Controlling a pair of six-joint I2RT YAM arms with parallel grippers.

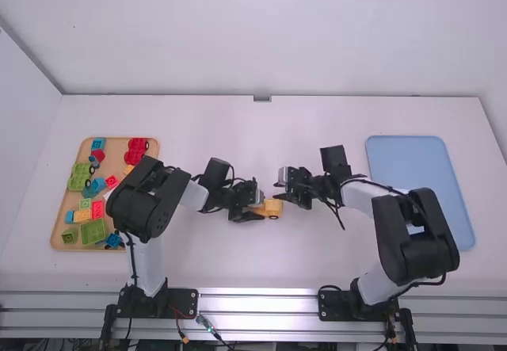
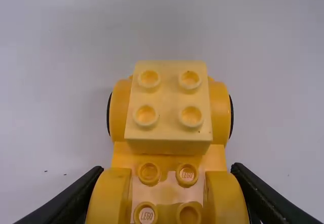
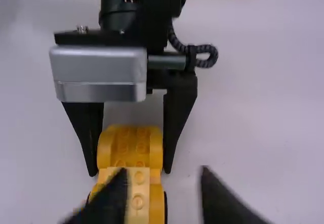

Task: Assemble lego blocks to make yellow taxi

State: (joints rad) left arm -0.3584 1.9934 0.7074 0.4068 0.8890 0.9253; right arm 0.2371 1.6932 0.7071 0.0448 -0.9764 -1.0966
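The yellow toy car (image 1: 273, 208) is near the middle of the white table (image 1: 198, 264). The left gripper (image 1: 260, 208) is pinching one end of this car, from both sides. The right gripper (image 1: 280, 191) has its fingers spread, close to the other end. A pale yellow block (image 2: 167, 97) sits on the car.

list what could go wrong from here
The open right pincer sits off-centre over the yellow car, one finger in line with the pale yellow block, so coming straight down might knock it.

The left pincer grips the car only by the fenders at one end, so a push on the other end could tilt or twist it.
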